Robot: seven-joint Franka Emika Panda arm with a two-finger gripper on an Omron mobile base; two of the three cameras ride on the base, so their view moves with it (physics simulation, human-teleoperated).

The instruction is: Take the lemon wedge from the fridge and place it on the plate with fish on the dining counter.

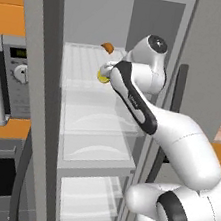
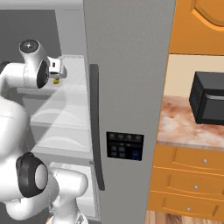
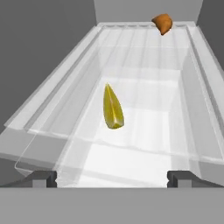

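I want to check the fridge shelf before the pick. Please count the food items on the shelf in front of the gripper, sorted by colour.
Yellow: 1, the lemon wedge
Orange-brown: 1, the small lump at the back of the shelf
Total: 2

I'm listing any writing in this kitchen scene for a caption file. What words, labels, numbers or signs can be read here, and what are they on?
No text can be read anywhere.
Fridge door control panel: small buttons with marks, too blurred to read.
Wall oven panel: a greenish display and a knob, no legible figures.
Microwave: no writing visible.
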